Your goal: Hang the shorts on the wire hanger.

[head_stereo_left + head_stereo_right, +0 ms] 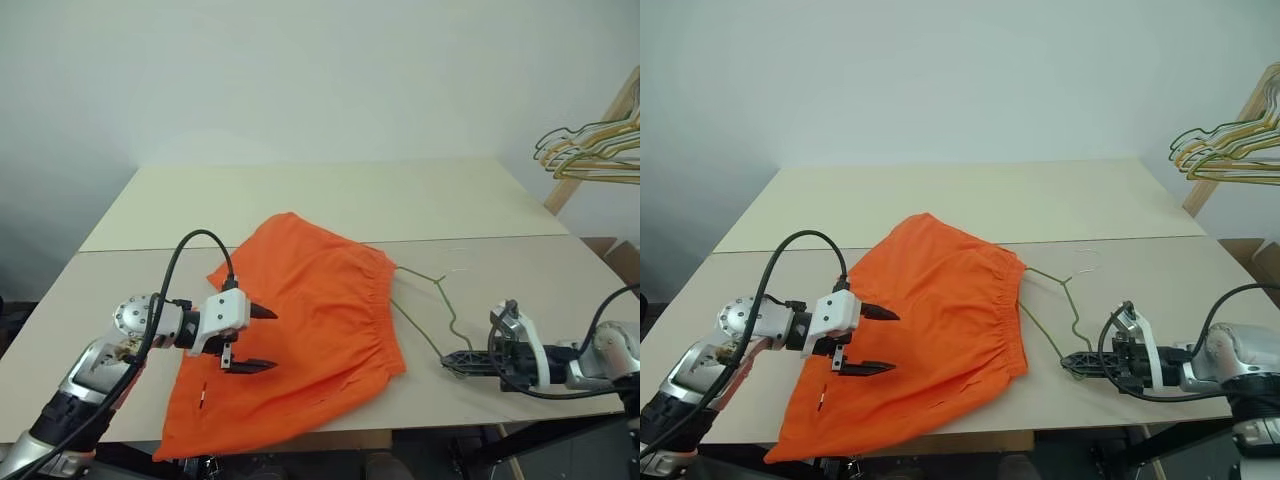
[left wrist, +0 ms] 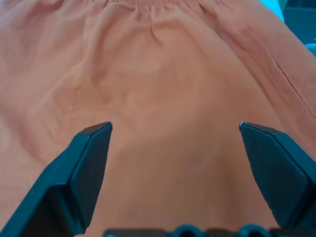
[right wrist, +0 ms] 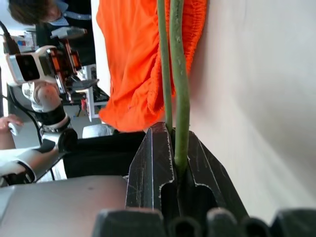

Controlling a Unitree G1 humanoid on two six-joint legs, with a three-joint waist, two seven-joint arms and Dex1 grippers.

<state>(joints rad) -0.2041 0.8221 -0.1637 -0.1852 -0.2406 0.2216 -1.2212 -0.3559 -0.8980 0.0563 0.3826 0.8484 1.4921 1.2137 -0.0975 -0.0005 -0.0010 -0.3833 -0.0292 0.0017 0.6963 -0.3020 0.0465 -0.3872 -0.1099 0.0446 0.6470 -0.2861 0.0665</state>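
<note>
The table point(image 1: 320, 200) is bare on its far half, and open room is left there. The shorts point(image 1: 310, 310) are spread near the front edge, one leg hanging over it. The left gripper point(image 1: 250, 340) is held above them, fingers wide apart. The wire hanger point(image 1: 425, 300) is partly hidden inside the waistband; its wire is clamped in the shut right gripper point(image 1: 458, 362).

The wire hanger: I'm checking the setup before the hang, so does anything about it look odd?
No. The wire hanger lies flat on the table, one end tucked under the shorts at the waistband, while the right gripper pinches its wire.
</note>
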